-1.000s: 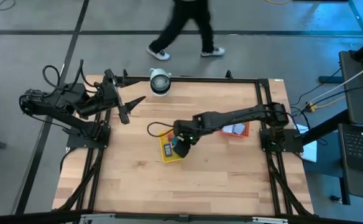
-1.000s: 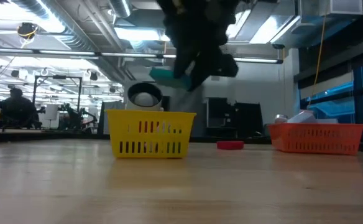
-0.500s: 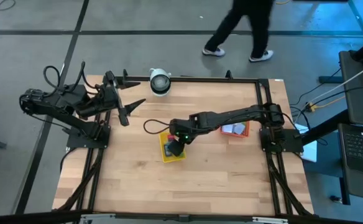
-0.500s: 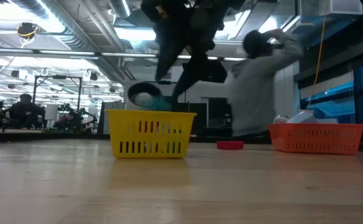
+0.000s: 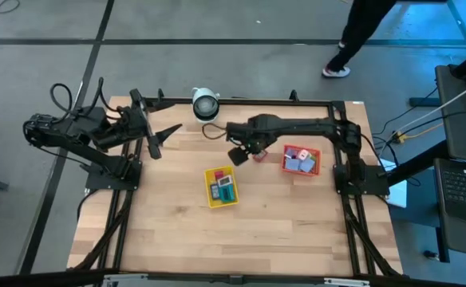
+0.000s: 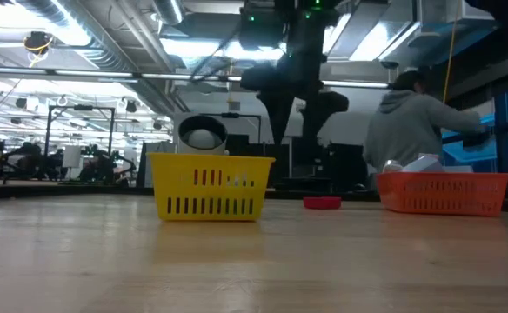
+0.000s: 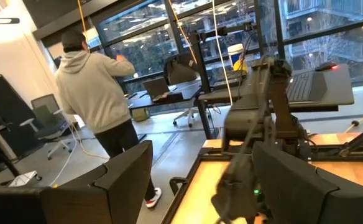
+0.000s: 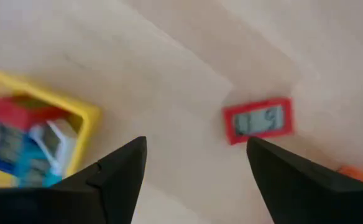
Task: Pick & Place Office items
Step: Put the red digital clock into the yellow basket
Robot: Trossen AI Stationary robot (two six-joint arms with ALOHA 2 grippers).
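My right gripper (image 5: 245,155) hangs open and empty above the table between the two trays; it also shows in the low view (image 6: 299,122) and in its own wrist view (image 8: 197,180). A flat red item (image 8: 258,121) lies on the wood just below and beyond it (image 5: 259,156). The yellow tray (image 5: 209,199) holds red, blue and teal items (image 5: 223,187). The red-orange tray (image 5: 284,169) holds several lavender, blue, red and white items (image 5: 301,159). My left gripper (image 5: 167,139) waits open at the far left, clear of the table.
A white round object with a dark centre (image 5: 205,104) stands at the table's far edge. A person walks on the floor beyond the far edge (image 5: 361,36) and shows behind the red-orange tray in the low view (image 6: 415,130). Bare wood lies toward the near edge.
My right gripper went down to the yellow tray with a teal item and let it go there. It has then gone toward the far edge and a little right, open and empty. The person has walked to the right.
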